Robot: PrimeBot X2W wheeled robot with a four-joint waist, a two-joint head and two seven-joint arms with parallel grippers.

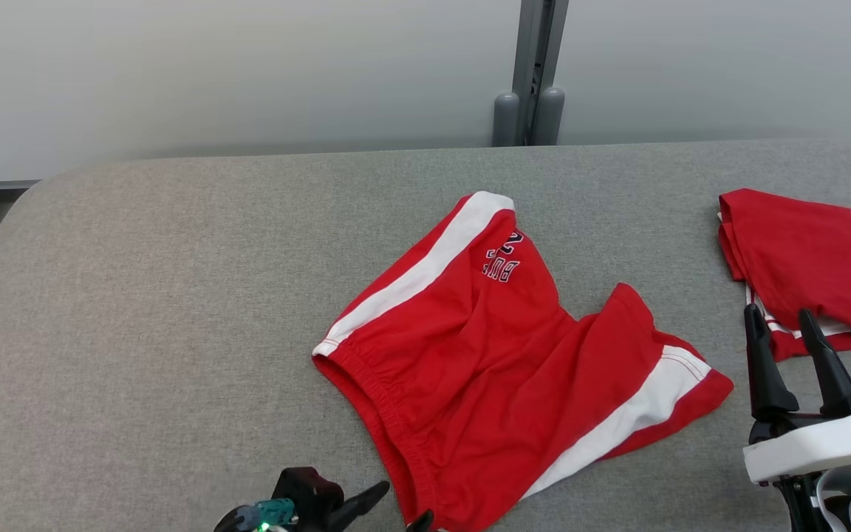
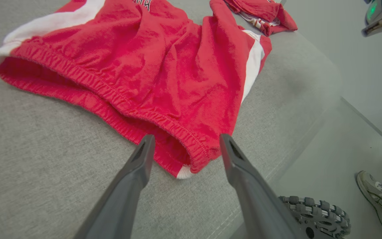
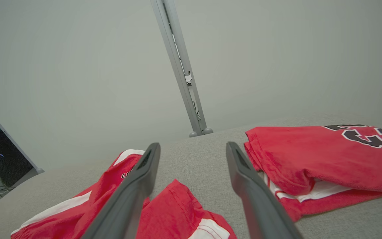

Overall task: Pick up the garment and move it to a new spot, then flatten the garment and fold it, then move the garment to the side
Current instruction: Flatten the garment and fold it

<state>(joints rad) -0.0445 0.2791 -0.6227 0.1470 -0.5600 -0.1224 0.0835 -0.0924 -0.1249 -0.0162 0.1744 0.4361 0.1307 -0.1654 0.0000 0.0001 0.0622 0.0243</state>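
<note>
Now left fingers (image 2: 134, 176) (spread apart) frame the shorts (image 2: 144, 66) at their waistband

Wide grey cloth-covered table (image 1: 137, 295), rounded at its far left corner, with two red pieces lying on it. Near the middle are the red shorts (image 1: 484, 369): white side stripes, rumpled, waistband toward the near edge, legs spread toward the far side. Off to the right, apart from them, lies a red top (image 1: 802, 258), folded by the look of it, with dark lettering showing.
</note>
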